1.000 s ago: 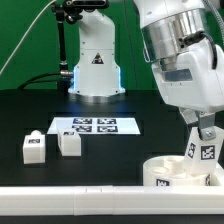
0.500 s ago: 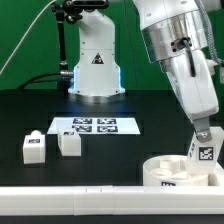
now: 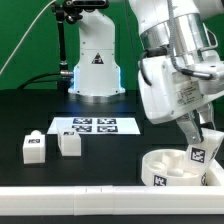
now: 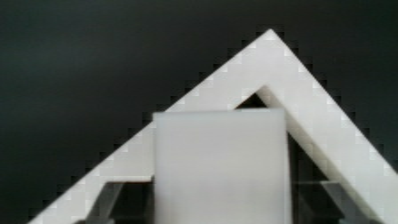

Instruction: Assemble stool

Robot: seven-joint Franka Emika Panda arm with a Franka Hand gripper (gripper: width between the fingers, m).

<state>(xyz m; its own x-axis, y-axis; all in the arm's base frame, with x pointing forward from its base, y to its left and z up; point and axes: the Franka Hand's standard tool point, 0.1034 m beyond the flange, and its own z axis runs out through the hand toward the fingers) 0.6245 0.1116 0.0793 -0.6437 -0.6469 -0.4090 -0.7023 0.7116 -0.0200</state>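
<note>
I record on the one black counter point(image 3: 25, 120): one round seat point(image 3: 160, 172) at the exterior view's right, one marker board point(image 3: 95, 126) mid-counter, and three legs, namely the outer leg point(image 3: 34, 148) and inner leg point(image 3: 68, 142) standing loose at the left, and the third leg point(image 3: 198, 154), tilted, gripped by the claw point(image 3: 204, 138) over the seat.

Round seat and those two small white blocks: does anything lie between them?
Nothing: in the exterior view, only bare black table separates the nearer leg from the seat. The marker board lies farther back.
</note>
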